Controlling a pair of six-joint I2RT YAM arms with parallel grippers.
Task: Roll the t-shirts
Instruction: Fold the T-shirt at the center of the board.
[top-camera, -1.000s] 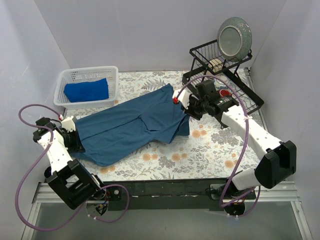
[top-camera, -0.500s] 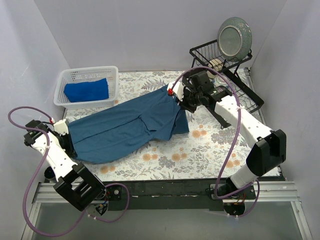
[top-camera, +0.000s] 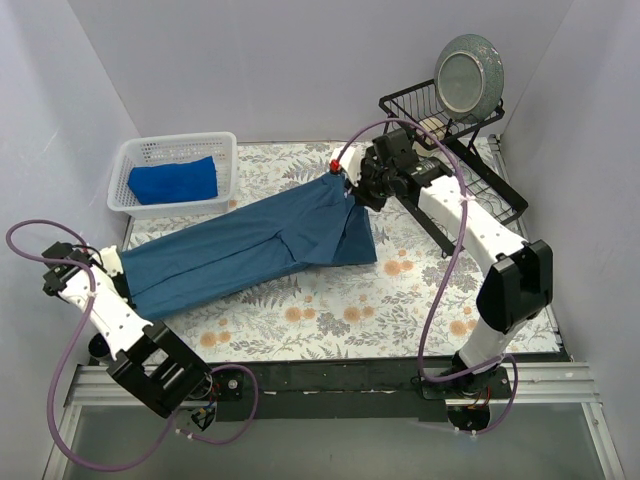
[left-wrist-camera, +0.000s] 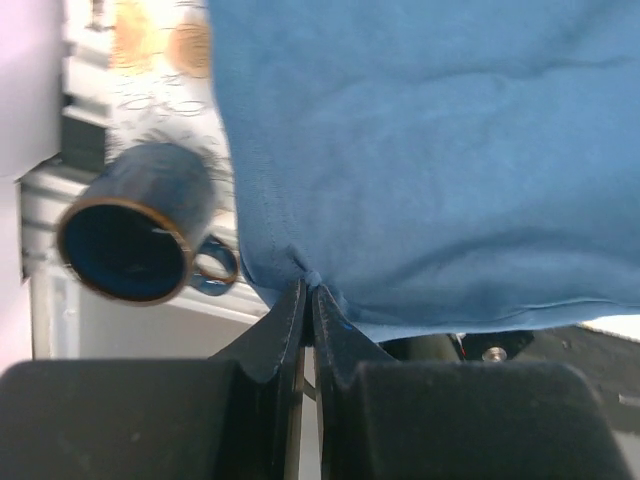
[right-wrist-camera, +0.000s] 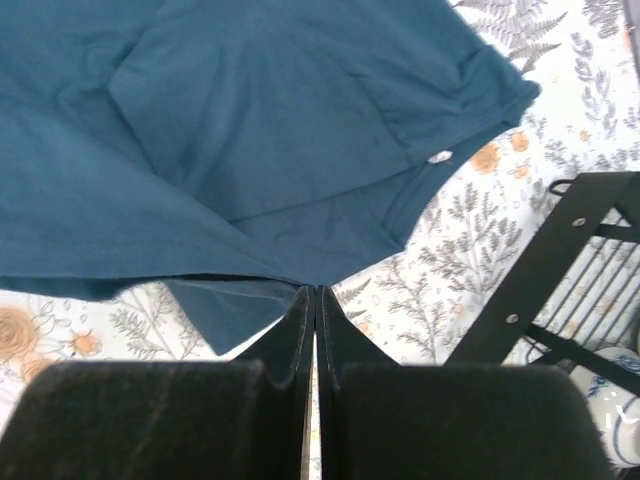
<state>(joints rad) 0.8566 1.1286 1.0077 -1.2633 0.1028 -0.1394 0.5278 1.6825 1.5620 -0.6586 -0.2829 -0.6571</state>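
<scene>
The teal shirt (top-camera: 250, 245) lies drawn out in a long band across the desk (top-camera: 400, 310). Its long axis runs on a diagonal, from the near-left corner up toward the middle of the far edge. The far end is wider, with a folded flap hanging toward the desk's centre; the near-left end narrows to the hem.

The left tool (top-camera: 110, 268) is pinched tight on that hem at the left edge of the desk. In the wrist view its fingertips (left-wrist-camera: 305, 290) meet on a small pucker of cloth. The right tool (top-camera: 347, 182) is likewise closed on the shirt's far end, and its wrist view (right-wrist-camera: 312, 292) shows the tips together on a fold of the edge.

The blue shirt (top-camera: 172, 180) sits folded in the basket (top-camera: 130, 150) at the far-left corner, just beyond the teal shirt's far long edge.

A black rack (top-camera: 480, 200) runs along the right edge, close beside the right tool, with a plate (top-camera: 470, 75) standing in it. A dark mug (left-wrist-camera: 135, 235) lies off the desk's near-left corner, below the held hem. Floral surface shows between the shirt's near long edge and the near and right edges of the desk.
</scene>
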